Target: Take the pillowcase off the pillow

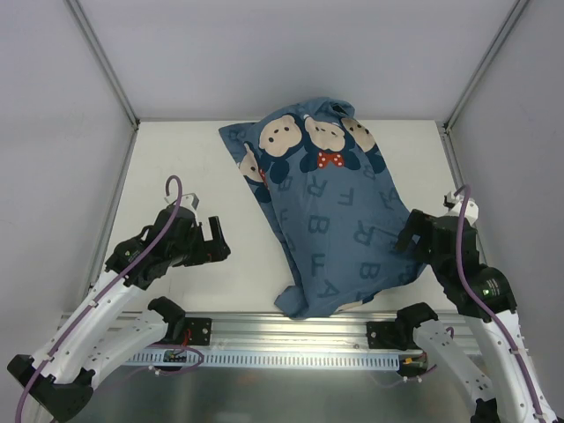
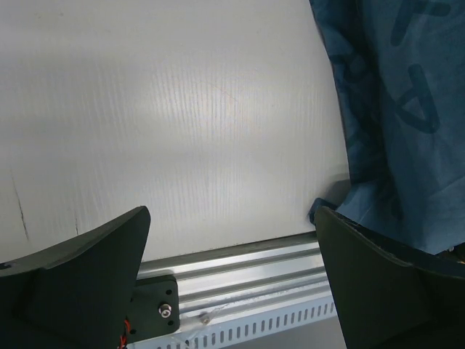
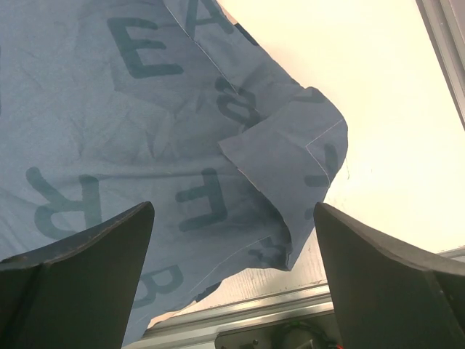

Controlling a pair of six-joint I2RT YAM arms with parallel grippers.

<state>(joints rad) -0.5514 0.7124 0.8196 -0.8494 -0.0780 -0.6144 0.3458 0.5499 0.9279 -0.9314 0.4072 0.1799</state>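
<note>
Left gripper (image 1: 217, 238) first: the jaws are spread wide with nothing between them. In its wrist view the two dark fingers (image 2: 87, 262) frame only bare white table (image 2: 182, 109) and the metal rail (image 2: 240, 262) along the near edge. The gripper sits just past that rail, clear of the fabric, which only shows at the right side of that view.

The right gripper (image 1: 408, 242) is also wide open and isn't pinching anything. It hangs just past the rail too, right at the pillowcase (image 1: 326, 220) edge. In its wrist view a folded-over corner flap (image 3: 283, 156) of the cloth lies in the gap between the fingers (image 3: 80, 262). I can't tell whether a finger actually touches the cloth.

The pillowcase lies diagonally on the table. Its near corner comes right up to the rail and the rest runs away from it towards the far side. It looks puffed up, but the pillow is completely hidden by the fabric, so I can't point at it.

The only writing is the print on the cloth: big dark-blue capitals scattered at all angles. I can make out F, B, R, A and E. At the end farthest from the rail there are cartoon mouse faces (image 1: 284, 134) and a red polka-dot bow (image 1: 331, 160). I can't see any brand label.
</note>
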